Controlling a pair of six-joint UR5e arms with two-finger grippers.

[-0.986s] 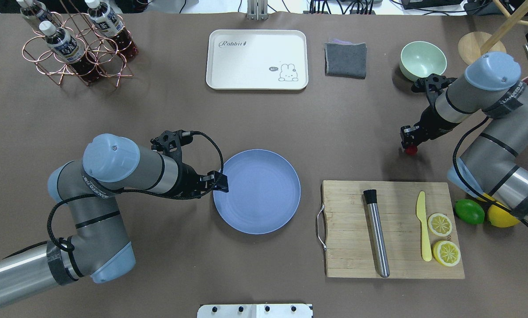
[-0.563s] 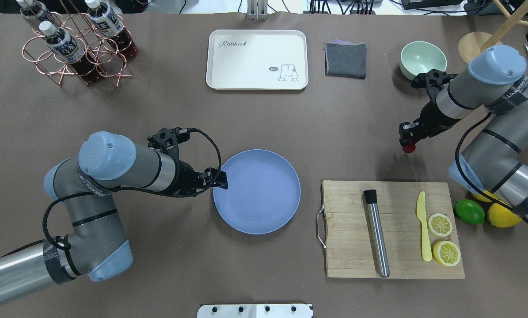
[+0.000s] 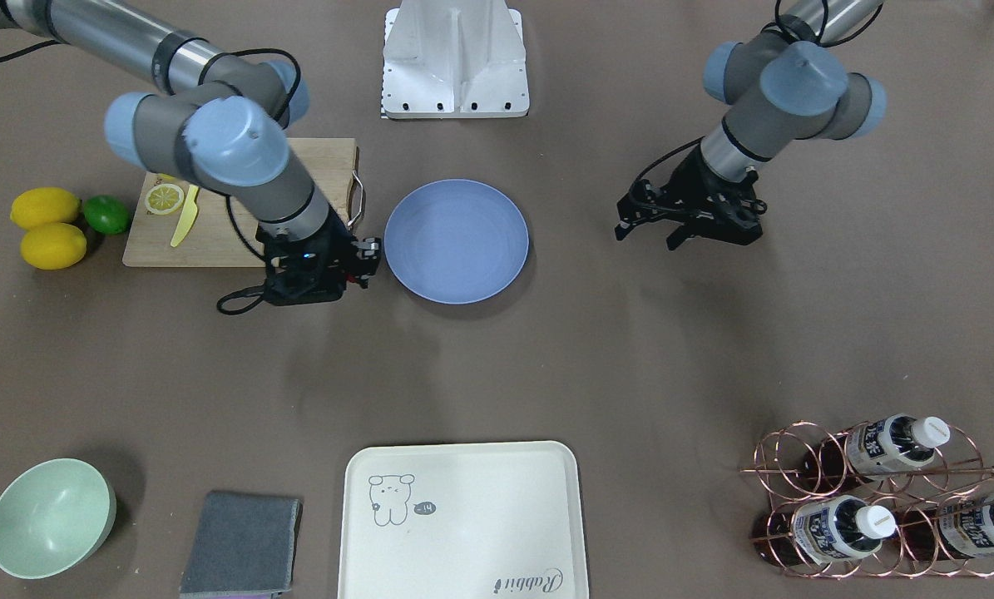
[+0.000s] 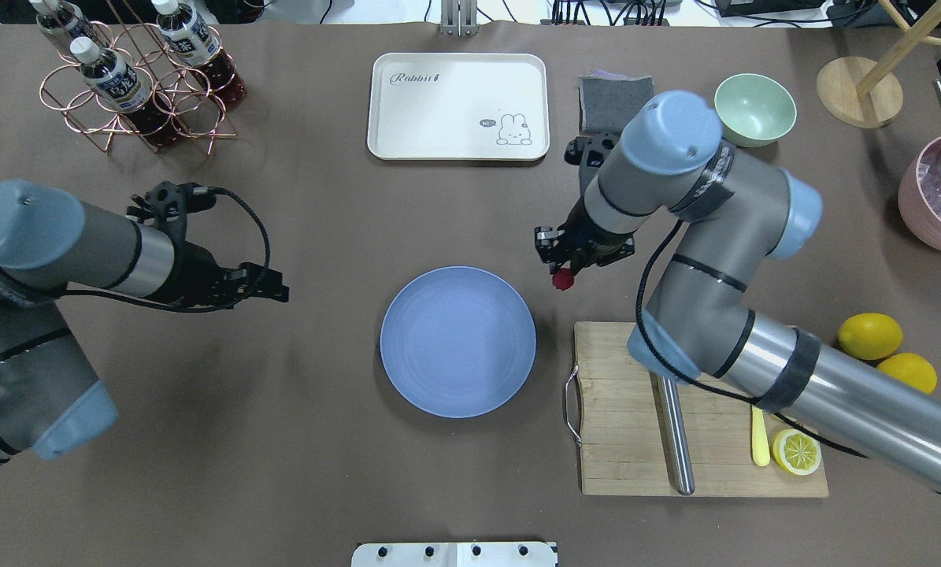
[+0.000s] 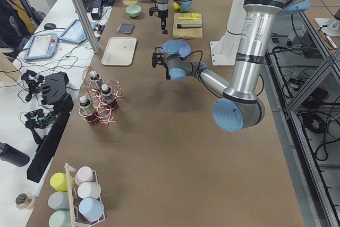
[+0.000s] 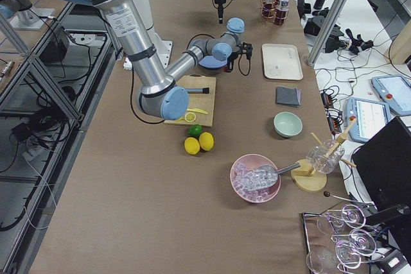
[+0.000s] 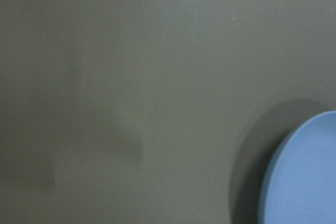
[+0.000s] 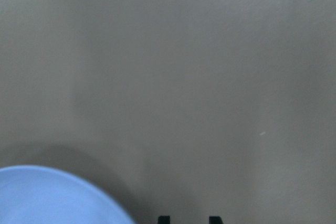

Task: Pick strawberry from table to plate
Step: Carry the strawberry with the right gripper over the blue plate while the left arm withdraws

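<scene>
The small red strawberry (image 4: pixel 563 279) hangs pinched in my right gripper (image 4: pixel 561 273), which is shut on it just off the upper right rim of the blue-grey plate (image 4: pixel 457 341). Nothing lies in the plate (image 3: pixel 456 240). In the right wrist view the plate (image 8: pixel 52 198) fills the lower left corner, and the strawberry is hidden there. My left gripper (image 4: pixel 279 290) hovers open over bare table (image 4: pixel 320 220), well to the left of the plate, and it holds nothing. The plate's edge (image 7: pixel 304 177) shows at the lower right of the left wrist view.
A wooden cutting board (image 4: pixel 620 409) with a steel muddler (image 4: pixel 675 441), a yellow knife and a lemon half (image 4: pixel 794 452) lies right of the plate. Two lemons (image 4: pixel 870 335) sit further right. At the back are a cream tray (image 4: pixel 458 106), grey cloth, green bowl (image 4: pixel 754 109) and bottle rack (image 4: pixel 135 79).
My right arm has swung left across the table, carrying the strawberry from the right side to the plate's rim. My left gripper has drawn back leftwards, away from the plate.
</scene>
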